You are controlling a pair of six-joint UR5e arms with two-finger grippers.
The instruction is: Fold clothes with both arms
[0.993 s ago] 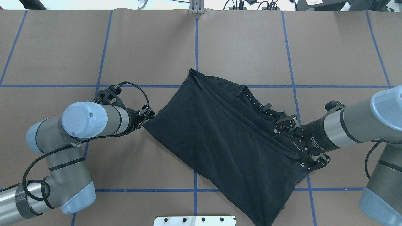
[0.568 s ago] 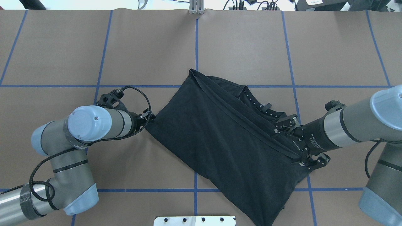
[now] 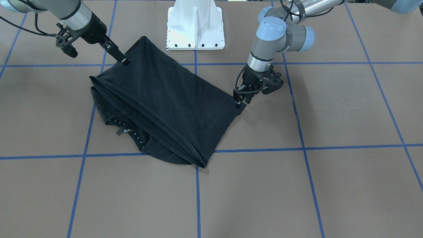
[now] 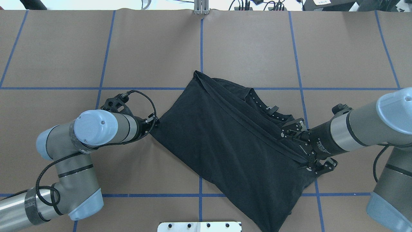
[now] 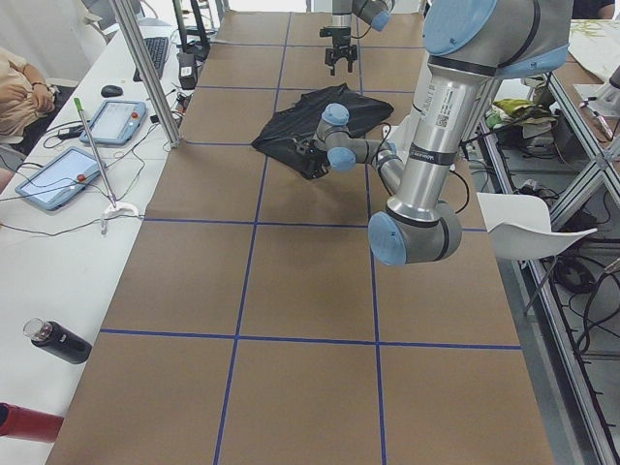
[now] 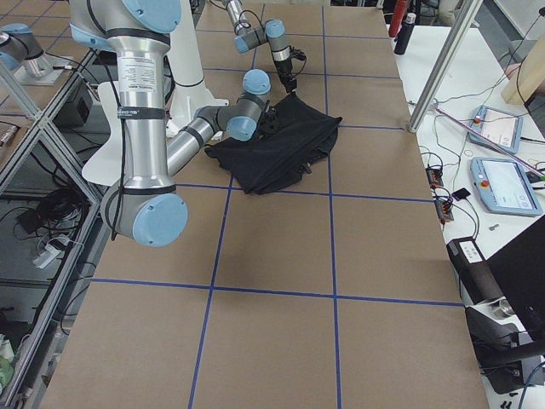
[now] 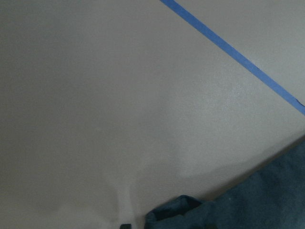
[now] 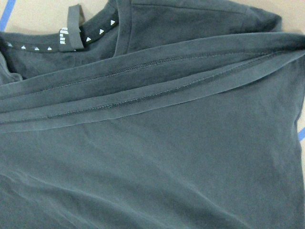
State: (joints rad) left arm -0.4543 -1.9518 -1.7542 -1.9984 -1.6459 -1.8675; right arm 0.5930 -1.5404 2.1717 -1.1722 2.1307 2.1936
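Note:
The black T-shirt (image 4: 225, 141) lies folded and askew at mid-table, plain side up, its hem (image 4: 251, 124) running diagonally and the collar label (image 8: 74, 31) peeking out beyond it. My left gripper (image 4: 154, 121) sits low at the shirt's left corner, fingers half open and closing on that corner; in the front-facing view the left gripper (image 3: 239, 101) touches the same point. My right gripper (image 4: 297, 148) rests over the hem's right end with its jaws spread open; no fabric is bunched between them. The right wrist view is filled by the flat T-shirt (image 8: 152, 157).
The white pedestal (image 3: 195, 29) stands at the table's near edge behind the shirt. Blue tape lines (image 4: 201, 42) grid the brown table. A side bench with tablets (image 5: 58, 179), a bottle (image 5: 58, 341) and a person's arm (image 5: 19, 92) runs along the far side.
My left arm has lowered a little at the shirt's left corner. The right arm has stayed almost still.

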